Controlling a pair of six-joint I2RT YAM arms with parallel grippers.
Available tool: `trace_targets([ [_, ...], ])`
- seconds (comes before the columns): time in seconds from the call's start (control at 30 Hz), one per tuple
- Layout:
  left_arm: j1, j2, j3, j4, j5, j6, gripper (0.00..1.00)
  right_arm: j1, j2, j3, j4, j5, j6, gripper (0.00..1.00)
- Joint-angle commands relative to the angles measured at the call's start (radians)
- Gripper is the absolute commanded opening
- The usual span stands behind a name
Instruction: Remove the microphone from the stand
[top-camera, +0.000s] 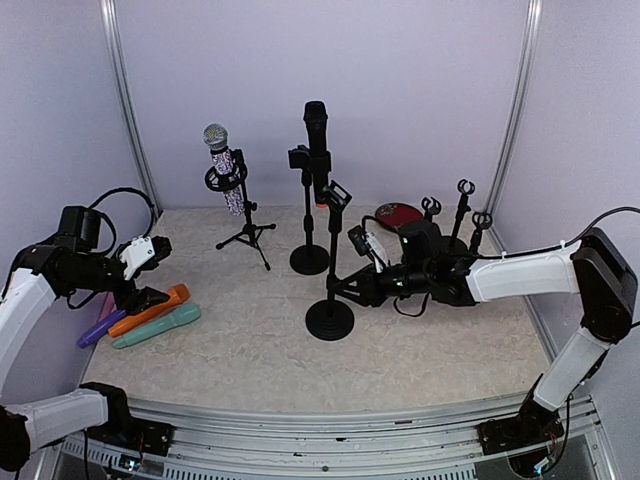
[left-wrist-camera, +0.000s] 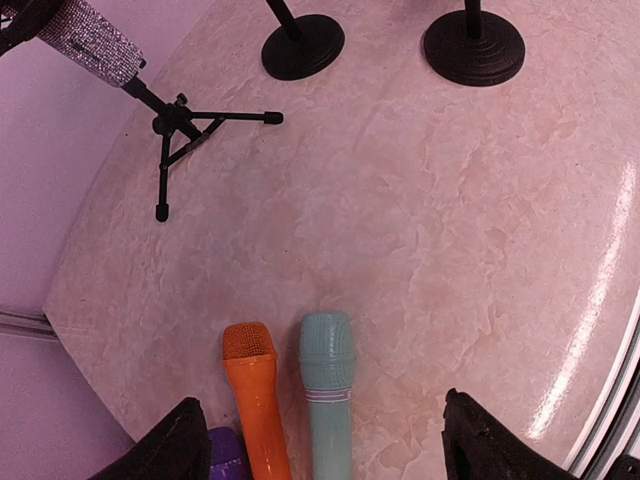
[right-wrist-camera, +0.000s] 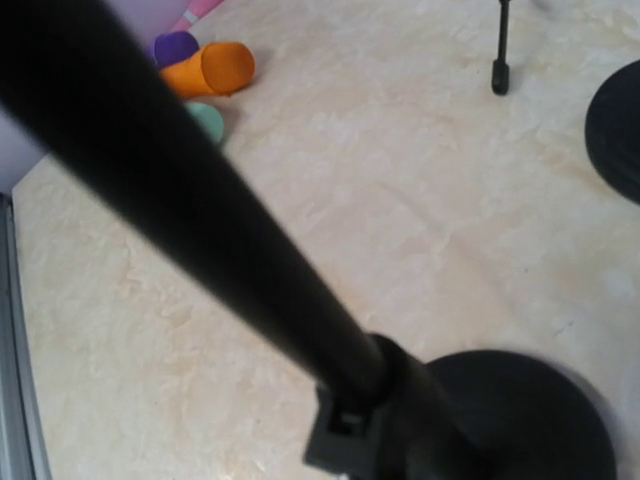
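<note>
Your left gripper (left-wrist-camera: 322, 425) hangs over the orange mic (left-wrist-camera: 255, 400) and teal mic (left-wrist-camera: 328, 390) lying on the bench (left-wrist-camera: 450, 250), jaws wide apart. That looks like your drop spot. Your right gripper (top-camera: 342, 287) is at the pole of the near stand (top-camera: 331, 262), perhaps to steady it, and its jaws are closing around it. Behind, the black mic (top-camera: 316, 130) sits upright in the far stand (top-camera: 309, 258), and the glitter mic (top-camera: 224, 165) is on the tripod (top-camera: 247, 235).

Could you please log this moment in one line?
left gripper open over teal microphone | right gripper at front stand | black microphone mounted
</note>
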Motion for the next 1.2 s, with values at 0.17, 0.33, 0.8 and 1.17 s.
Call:
trace_targets([
  [0.17, -0.005, 0.002, 0.021, -0.015, 0.006, 0.006, 0.78, -0.007, 0.021, -0.007, 0.090, -0.009, 0.026, 0.10],
  [0.33, -0.005, 0.005, 0.022, -0.009, 0.003, -0.003, 0.78, -0.007, -0.011, -0.057, 0.136, 0.047, 0.011, 0.00],
  [0.8, -0.005, 0.011, 0.024, -0.005, 0.004, -0.007, 0.78, 0.100, -0.053, -0.113, 0.080, 0.339, -0.230, 0.00],
  [1.17, -0.005, 0.008, 0.015, -0.001, 0.004, -0.007, 0.78, 0.261, -0.015, -0.111, 0.123, 0.728, -0.451, 0.00],
])
